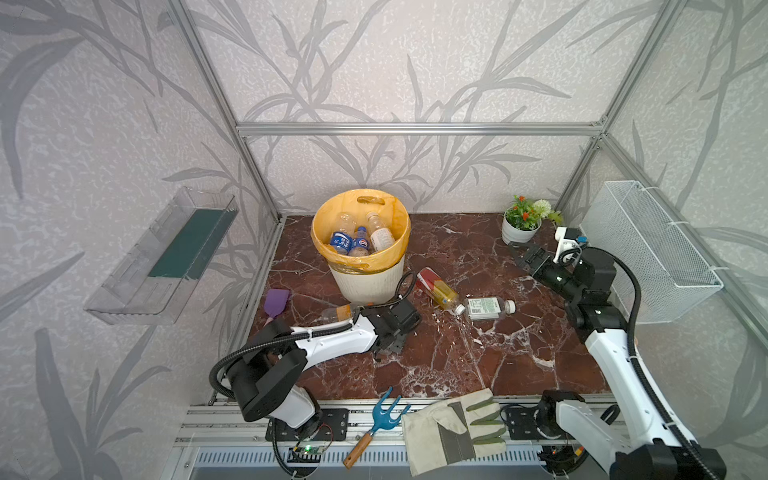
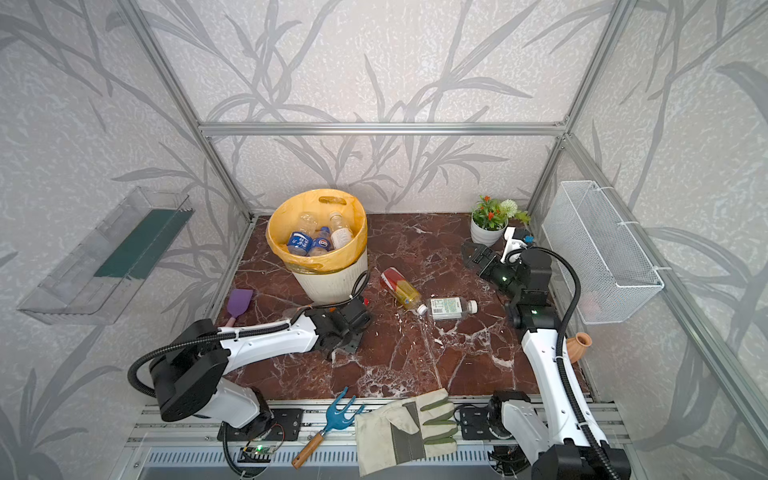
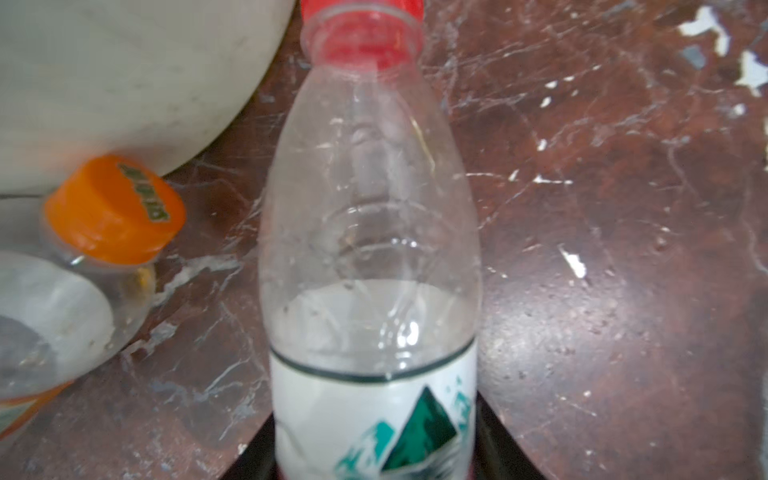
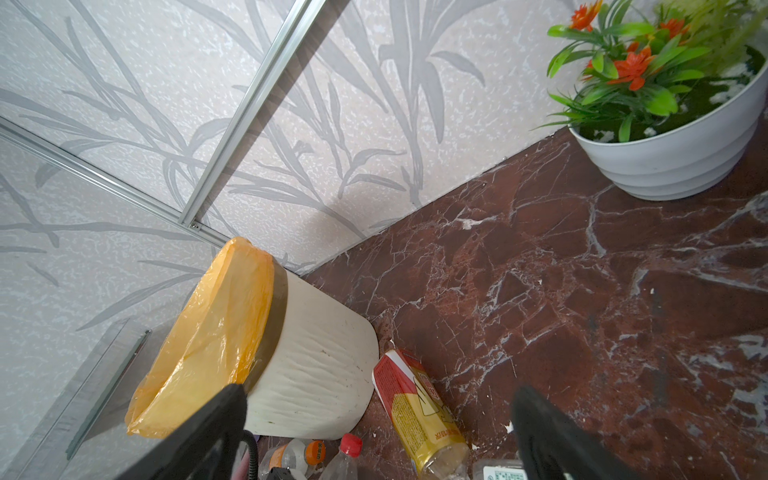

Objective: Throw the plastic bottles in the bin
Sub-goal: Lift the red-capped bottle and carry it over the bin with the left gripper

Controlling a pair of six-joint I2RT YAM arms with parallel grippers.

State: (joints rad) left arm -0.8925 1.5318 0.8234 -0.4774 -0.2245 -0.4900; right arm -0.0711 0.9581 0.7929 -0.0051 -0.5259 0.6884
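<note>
My left gripper (image 3: pixel 374 449) is shut on a clear bottle with a red cap and a white label with green mountains (image 3: pixel 370 249). It lies on the marble floor, cap toward the bin (image 3: pixel 124 83). In both top views this gripper (image 1: pixel 401 318) sits low by the bin's base (image 1: pixel 365 286) and covers the bottle. An orange-capped bottle (image 3: pixel 116 208) lies beside it. Several bottles (image 1: pixel 357 239) lie inside the bin. A red-and-yellow labelled bottle (image 1: pixel 438 289) and a green-and-white labelled one (image 1: pixel 488 308) lie mid-floor. My right gripper (image 1: pixel 519 251) hangs open and empty near the flower pot.
A white flower pot (image 1: pixel 521 226) stands at the back right, with a wire mesh basket (image 1: pixel 648 249) on the right wall. A purple spatula (image 1: pixel 275 301) lies at the left edge. A blue garden fork (image 1: pixel 380 419) and a work glove (image 1: pixel 453 428) lie in front. A small clay vase (image 2: pixel 579 345) stands by the right arm.
</note>
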